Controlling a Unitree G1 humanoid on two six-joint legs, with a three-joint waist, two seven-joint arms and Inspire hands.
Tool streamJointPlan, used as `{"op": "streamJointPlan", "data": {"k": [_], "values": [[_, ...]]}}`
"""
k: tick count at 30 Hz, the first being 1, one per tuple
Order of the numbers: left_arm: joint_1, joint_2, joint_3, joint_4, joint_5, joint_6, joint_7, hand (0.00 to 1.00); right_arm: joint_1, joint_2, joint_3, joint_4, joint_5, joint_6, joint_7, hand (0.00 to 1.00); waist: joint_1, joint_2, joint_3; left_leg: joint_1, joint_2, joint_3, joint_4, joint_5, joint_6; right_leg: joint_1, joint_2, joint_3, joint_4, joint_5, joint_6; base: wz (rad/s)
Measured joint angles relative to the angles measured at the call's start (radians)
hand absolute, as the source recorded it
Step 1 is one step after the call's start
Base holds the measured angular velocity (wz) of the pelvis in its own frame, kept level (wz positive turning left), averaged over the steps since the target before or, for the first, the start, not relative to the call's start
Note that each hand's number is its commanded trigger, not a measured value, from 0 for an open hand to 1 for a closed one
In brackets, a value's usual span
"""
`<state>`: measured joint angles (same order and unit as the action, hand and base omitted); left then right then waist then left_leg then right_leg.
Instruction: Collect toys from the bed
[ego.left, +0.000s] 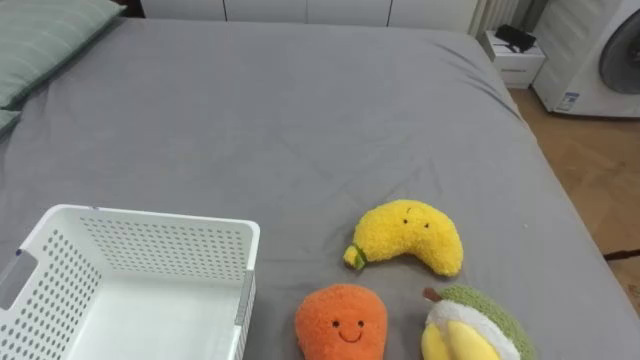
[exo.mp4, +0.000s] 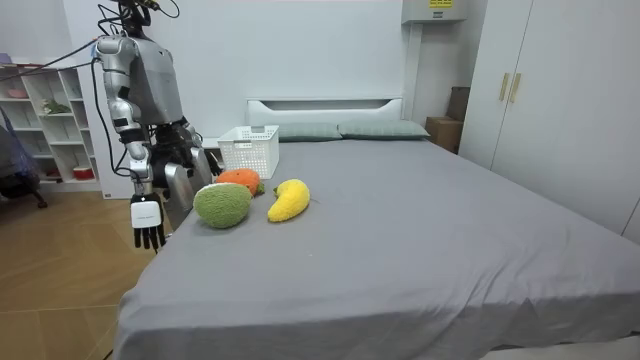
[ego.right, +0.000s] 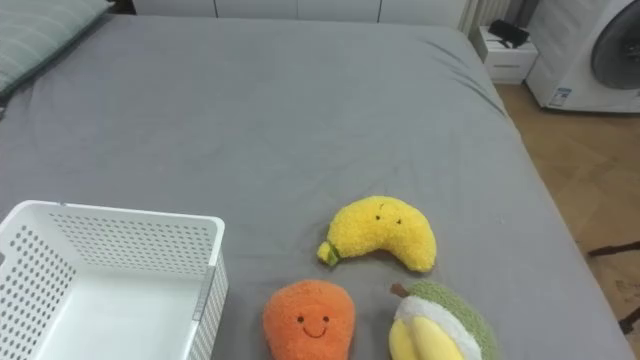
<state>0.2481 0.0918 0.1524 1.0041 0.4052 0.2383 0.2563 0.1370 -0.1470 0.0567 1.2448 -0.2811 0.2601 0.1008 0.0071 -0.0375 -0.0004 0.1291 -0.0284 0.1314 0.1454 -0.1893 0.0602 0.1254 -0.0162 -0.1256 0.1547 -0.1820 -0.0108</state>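
Grey bed (ego.left: 300, 130), eye views: yellow banana toy (ego.left: 410, 235), orange toy (ego.left: 342, 320) and green toy (ego.left: 492, 308) lie near right, white basket (ego.left: 150, 222) near left. Room view: robot stands by the bed on the room view's left, right hand (exo.mp4: 147, 222) hanging open, empty.

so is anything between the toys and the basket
Only bare sheet lies between the orange toy and the white basket. The orange toy itself sits between the green toy and the basket; the yellow toy's path looks open.
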Motion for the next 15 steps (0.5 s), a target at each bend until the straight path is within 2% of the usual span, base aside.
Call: {"op": "streamJointPlan", "data": {"k": [10, 15], "values": [[0.000, -0.001, 0.012, -0.002, 0.002, -0.004, 0.015, 0.00, 0.001, -0.001, -0.002, 0.000, 0.016, -0.010, 0.000, 0.00, 0.000, -0.005, 0.0000, 0.000, 0.000, 0.000, -0.001, 0.000, 0.000, 0.000, -0.001, -0.001, -0.001, 0.000, 0.000, 0.00], [0.000, 0.000, 0.015, -0.002, 0.001, 0.001, 0.015, 0.00, 0.009, -0.001, -0.003, 0.004, 0.085, -0.003, -0.004, 0.00, 0.000, -0.006, -0.0001, 0.000, 0.000, 0.000, -0.001, 0.000, 0.000, -0.001, 0.000, 0.001, 0.000, 0.000, 0.000, 0.00]]}}
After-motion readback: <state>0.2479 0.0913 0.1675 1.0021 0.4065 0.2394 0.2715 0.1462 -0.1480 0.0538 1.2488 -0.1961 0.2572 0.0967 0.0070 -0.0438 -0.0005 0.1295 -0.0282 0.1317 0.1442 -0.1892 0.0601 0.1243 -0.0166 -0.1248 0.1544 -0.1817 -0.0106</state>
